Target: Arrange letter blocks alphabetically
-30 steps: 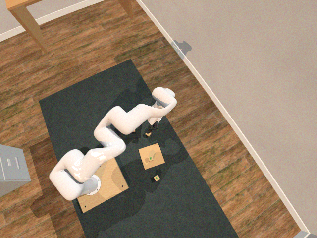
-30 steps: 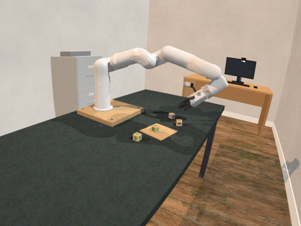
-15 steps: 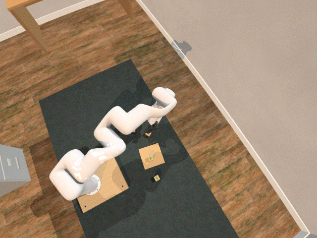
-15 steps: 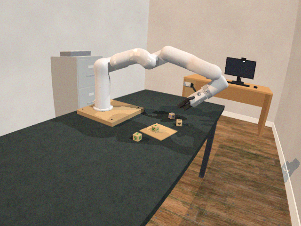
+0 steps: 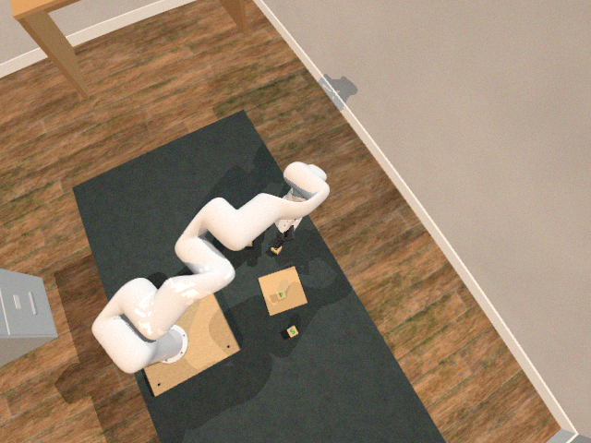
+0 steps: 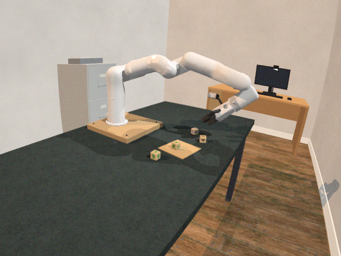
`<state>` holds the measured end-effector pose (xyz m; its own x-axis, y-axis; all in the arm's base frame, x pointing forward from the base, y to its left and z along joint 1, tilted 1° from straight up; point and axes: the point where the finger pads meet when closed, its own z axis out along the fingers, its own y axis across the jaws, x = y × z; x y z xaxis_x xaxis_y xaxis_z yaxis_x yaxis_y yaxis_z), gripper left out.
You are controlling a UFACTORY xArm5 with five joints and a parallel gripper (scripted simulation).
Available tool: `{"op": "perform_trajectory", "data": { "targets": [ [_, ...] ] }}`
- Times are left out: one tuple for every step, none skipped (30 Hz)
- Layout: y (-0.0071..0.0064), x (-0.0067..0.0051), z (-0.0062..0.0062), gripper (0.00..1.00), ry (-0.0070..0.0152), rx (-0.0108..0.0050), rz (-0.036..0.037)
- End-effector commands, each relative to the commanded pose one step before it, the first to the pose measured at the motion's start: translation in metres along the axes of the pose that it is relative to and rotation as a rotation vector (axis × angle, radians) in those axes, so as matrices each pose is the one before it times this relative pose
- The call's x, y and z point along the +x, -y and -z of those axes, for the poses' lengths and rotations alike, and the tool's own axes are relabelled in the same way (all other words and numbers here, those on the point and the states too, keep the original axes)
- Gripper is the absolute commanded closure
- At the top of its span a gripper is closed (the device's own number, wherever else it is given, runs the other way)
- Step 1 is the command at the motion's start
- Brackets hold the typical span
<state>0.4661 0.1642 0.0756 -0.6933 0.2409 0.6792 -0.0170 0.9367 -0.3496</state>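
A tan square mat (image 5: 284, 289) lies on the dark table; it also shows in the side view (image 6: 183, 149). One wooden block (image 6: 175, 145) (image 5: 282, 293) with green letters sits on the mat. A second block (image 6: 155, 154) (image 5: 292, 331) lies off the mat on the near side. Two more blocks lie off the mat on its far side: one (image 6: 203, 138) shows from above (image 5: 275, 249), the other (image 6: 194, 130) is mostly hidden under the arm from above. My gripper (image 6: 208, 119) (image 5: 286, 234) is open and empty, raised above the table just beyond these two blocks.
The arm's wooden base plate (image 6: 125, 128) stands to the left of the mat. The table's right edge (image 6: 242, 137) runs close to the far blocks. A filing cabinet (image 6: 82, 90) and a desk with a monitor (image 6: 271, 78) stand off the table.
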Motion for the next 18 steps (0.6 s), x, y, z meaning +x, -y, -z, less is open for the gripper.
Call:
{"op": "perform_trajectory", "data": {
  "targets": [
    [0.00028, 0.00058, 0.00171, 0.0, 0.00376, -0.00192, 0.00004],
    [0.0, 0.0, 0.0, 0.0, 0.0, 0.0, 0.0],
    [0.0, 0.0, 0.0, 0.0, 0.0, 0.0, 0.0],
    [0.0, 0.0, 0.0, 0.0, 0.0, 0.0, 0.0],
    [0.0, 0.0, 0.0, 0.0, 0.0, 0.0, 0.0],
    [0.0, 0.0, 0.0, 0.0, 0.0, 0.0, 0.0],
    [0.0, 0.0, 0.0, 0.0, 0.0, 0.0, 0.0],
    [0.0, 0.0, 0.0, 0.0, 0.0, 0.0, 0.0],
    [0.0, 0.0, 0.0, 0.0, 0.0, 0.0, 0.0],
    [0.0, 0.0, 0.0, 0.0, 0.0, 0.0, 0.0],
    [0.0, 0.0, 0.0, 0.0, 0.0, 0.0, 0.0],
    [0.0, 0.0, 0.0, 0.0, 0.0, 0.0, 0.0],
    [0.0, 0.0, 0.0, 0.0, 0.0, 0.0, 0.0],
    [0.0, 0.0, 0.0, 0.0, 0.0, 0.0, 0.0],
    [0.00001, 0.0, 0.00001, 0.0, 0.00002, -0.00002, -0.00009],
    [0.00004, 0.00001, 0.00005, 0.0, 0.00013, -0.00013, -0.0006],
    [0.00011, 0.00002, 0.00015, 0.0, 0.00035, -0.00034, -0.00157],
    [0.00021, 0.00003, 0.00027, 0.0, 0.00067, -0.00065, -0.00298]
  ]
}}
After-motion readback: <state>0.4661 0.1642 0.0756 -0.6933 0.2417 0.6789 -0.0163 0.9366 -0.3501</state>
